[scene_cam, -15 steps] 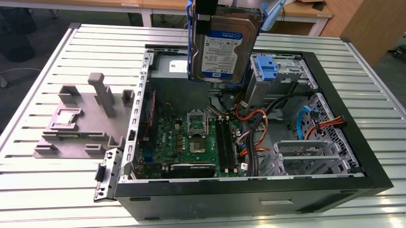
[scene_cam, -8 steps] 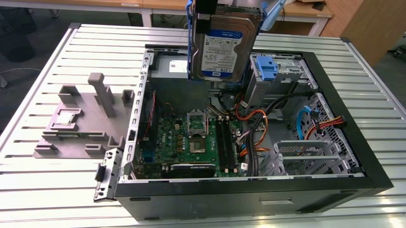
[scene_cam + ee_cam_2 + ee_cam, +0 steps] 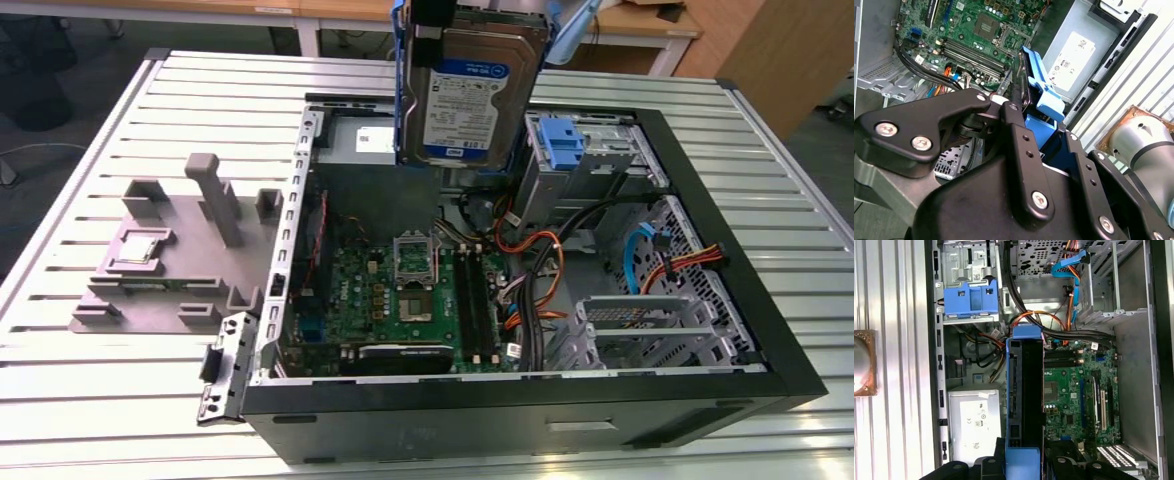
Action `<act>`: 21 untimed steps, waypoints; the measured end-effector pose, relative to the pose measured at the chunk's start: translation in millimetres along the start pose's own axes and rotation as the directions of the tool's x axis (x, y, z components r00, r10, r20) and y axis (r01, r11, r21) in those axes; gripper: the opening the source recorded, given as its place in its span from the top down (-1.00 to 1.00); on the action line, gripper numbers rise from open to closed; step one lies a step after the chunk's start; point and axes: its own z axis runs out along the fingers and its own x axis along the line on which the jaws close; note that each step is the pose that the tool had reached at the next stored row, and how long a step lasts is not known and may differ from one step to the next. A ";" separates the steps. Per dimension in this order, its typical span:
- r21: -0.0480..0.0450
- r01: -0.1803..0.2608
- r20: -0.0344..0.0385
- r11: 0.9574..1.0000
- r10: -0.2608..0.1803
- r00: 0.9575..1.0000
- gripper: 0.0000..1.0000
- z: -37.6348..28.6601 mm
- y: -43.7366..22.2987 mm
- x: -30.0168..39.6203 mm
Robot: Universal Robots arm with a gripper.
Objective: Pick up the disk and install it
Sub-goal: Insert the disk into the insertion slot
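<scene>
Pinching the disk [image 3: 470, 95] by its blue frame with the hand [image 3: 1041, 125], holding it upright over the open computer box [image 3: 787, 370]. Lying inside that box: a green board [image 3: 400, 290], orange and black wires [image 3: 534, 260], a blue holder [image 3: 563, 150], a grey power box [image 3: 974, 425]. Sitting on the desk [image 3: 80, 400] beside the box, a grey stand [image 3: 174, 260].

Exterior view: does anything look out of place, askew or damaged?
Nothing stands out. The disk hangs upright in the gripper above the open computer case, not in a bay; nothing looks spilled or broken.
</scene>
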 end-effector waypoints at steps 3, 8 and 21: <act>0.000 0.000 -0.001 1.000 0.000 1.000 0.27 0.1 -0.1 0.7; 0.000 0.000 -0.003 1.000 0.000 1.000 0.27 0.0 -0.1 1.5; 0.000 0.000 -0.007 1.000 0.000 1.000 0.27 0.1 -0.3 3.4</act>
